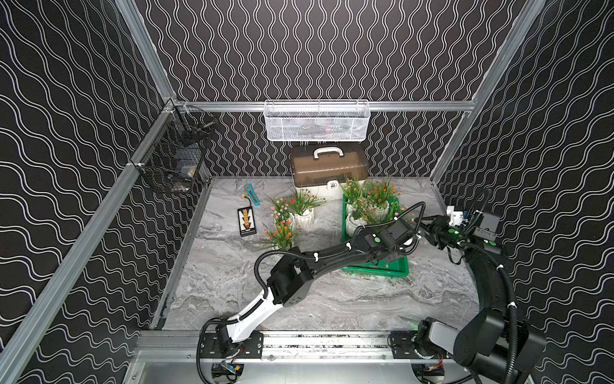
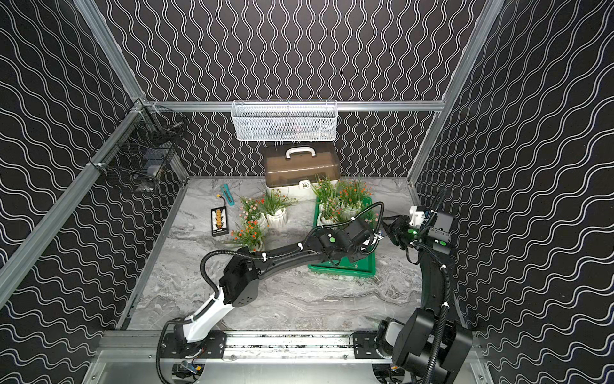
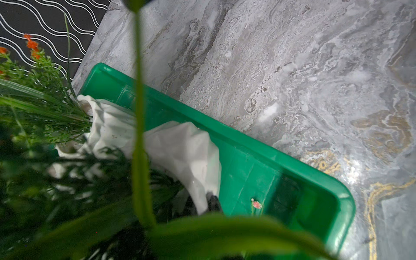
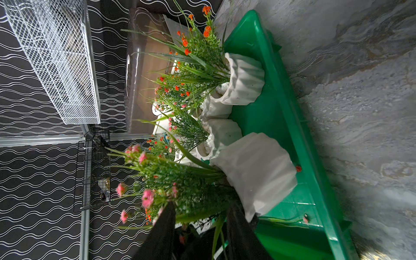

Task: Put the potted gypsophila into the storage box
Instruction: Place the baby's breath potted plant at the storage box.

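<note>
Left claw: clenched (tips hidden beneath its wrist), above the storage box (image 1: 382,271).
Right claw (image 4: 207,210): fingers straddle the pink stems — grip unclear.
Potted gypsophila (image 4: 254,175): within the box's rim.

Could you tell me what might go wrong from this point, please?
1. The left gripper and right gripper sit very close together over the storage box; they could collide.
2. Foliage of the pink-flowered potted gypsophila crowds both wrist cameras; a finger pulling back may snag stems and tip it onto the neighbouring pots.
</note>
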{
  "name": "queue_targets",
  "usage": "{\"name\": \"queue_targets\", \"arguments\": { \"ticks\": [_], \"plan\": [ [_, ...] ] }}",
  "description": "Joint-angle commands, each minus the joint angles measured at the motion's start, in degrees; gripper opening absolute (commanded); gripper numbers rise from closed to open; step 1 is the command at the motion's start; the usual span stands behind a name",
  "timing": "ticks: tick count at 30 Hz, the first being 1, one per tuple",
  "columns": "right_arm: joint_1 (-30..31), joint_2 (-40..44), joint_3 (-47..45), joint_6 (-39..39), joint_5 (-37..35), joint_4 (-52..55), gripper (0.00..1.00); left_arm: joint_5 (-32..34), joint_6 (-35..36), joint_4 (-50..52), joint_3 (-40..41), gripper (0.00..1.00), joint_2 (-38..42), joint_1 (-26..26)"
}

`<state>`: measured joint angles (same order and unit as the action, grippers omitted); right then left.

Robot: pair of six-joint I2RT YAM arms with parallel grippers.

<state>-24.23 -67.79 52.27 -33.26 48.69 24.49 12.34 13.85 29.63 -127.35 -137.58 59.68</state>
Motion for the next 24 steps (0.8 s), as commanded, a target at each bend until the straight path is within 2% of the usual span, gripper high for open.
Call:
{"name": "queue_targets", "arguments": {
  "ticks": [1, 24],
  "plan": [
    [-0.03, 0.38, 0.02, 0.99, -0.26, -0.77, 0.4, 0.97, 2.64, -3.59, -1.63, 0.0, -0.83, -0.91],
    [-0.03, 0.69, -0.42, 0.92, 0.17, -1.26, 0.39, -1.29, 3.91, -4.22, -6.71, 0.0, -7.24, -4.88]
  ]
}}
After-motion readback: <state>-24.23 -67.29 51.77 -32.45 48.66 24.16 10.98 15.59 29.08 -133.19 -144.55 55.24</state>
